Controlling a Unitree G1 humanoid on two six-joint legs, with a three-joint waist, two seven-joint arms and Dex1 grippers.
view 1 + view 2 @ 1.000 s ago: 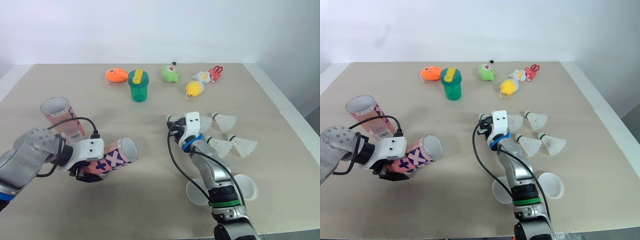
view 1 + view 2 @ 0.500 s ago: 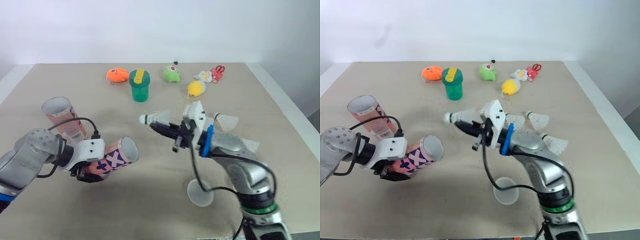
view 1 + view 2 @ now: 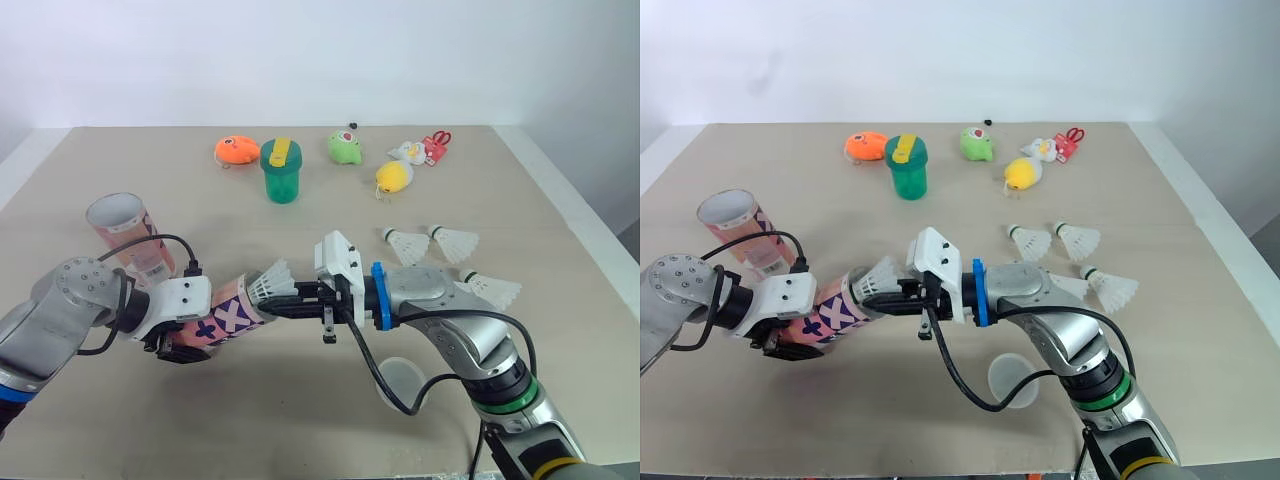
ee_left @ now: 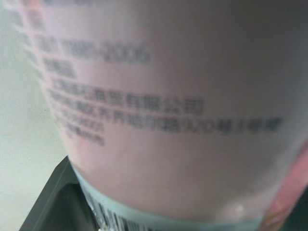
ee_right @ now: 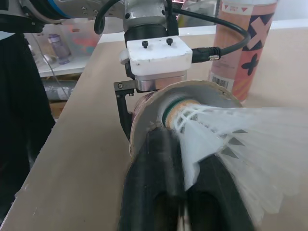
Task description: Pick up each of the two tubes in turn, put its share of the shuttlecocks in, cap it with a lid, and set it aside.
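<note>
Beige table (image 3: 300,220) spreads under everything I see through the head camera. Biggest on it is the standing tube (image 3: 125,235), pink with a barcode label, upright near my left arm with its open mouth up. The held tube (image 3: 225,315), pink and purple with cross marks, is held aslant with its closed end down at the table, its open mouth turned up toward my right arm. My left claw (image 3: 183,345) is clamped around its closed end; in the left wrist view the printed wall of that tube sits right against the camera, with a black finger (image 4: 50,207) at its side.

Along the far edge stands a green cup (image 3: 280,175) with a yellow strip on its lid. An orange toy (image 3: 235,150) sits just beside it, then a green toy (image 3: 343,147), a yellow duck (image 3: 392,177) and something small and red (image 3: 436,145) further along.

My right claw (image 3: 290,302) reaches in from the right, its two black fingers pressed together on the feathered skirt of a shuttlecock (image 3: 270,280). The right wrist view shows the cork end just inside the rim of the held tube, with the white feathers outside the mouth. Loose shuttlecocks (image 3: 452,241) lie on the table beyond my right forearm, two side by side and another nearer the right edge. A translucent round lid (image 3: 400,380) lies flat under that forearm, near the front edge
</note>
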